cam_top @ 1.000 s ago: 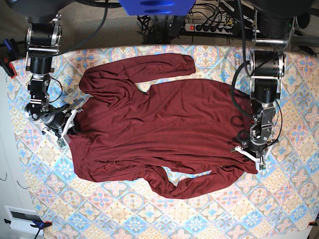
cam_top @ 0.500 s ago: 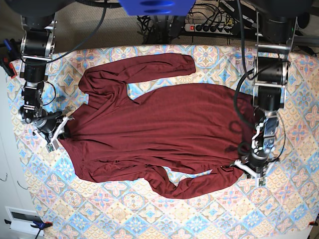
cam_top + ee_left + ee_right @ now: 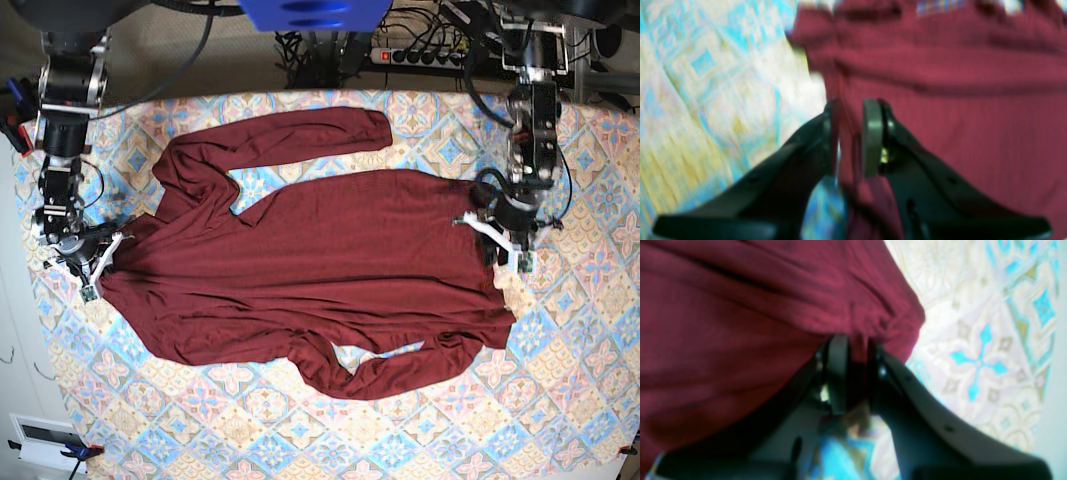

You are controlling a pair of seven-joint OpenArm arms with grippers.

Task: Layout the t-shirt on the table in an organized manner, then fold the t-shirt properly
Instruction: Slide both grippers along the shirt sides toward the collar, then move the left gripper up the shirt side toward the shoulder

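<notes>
On the patterned table (image 3: pixel 300 440), both arms' fingers (image 3: pixel 872 136) (image 3: pixel 837 373) pinch the unprinted maroon t-shirt (image 3: pixel 320 260).

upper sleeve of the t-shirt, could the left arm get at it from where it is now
Probably not right away. The left gripper is shut on the t-shirt at its edge, as is the right gripper opposite. The upper sleeve lies flat and uncovered on the table, so the way looks free once it lets go.

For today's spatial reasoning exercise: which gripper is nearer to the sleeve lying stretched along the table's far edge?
Right. The right gripper grips the t-shirt just below where that sleeve starts; the left gripper holds the opposite edge, farther off.
</notes>
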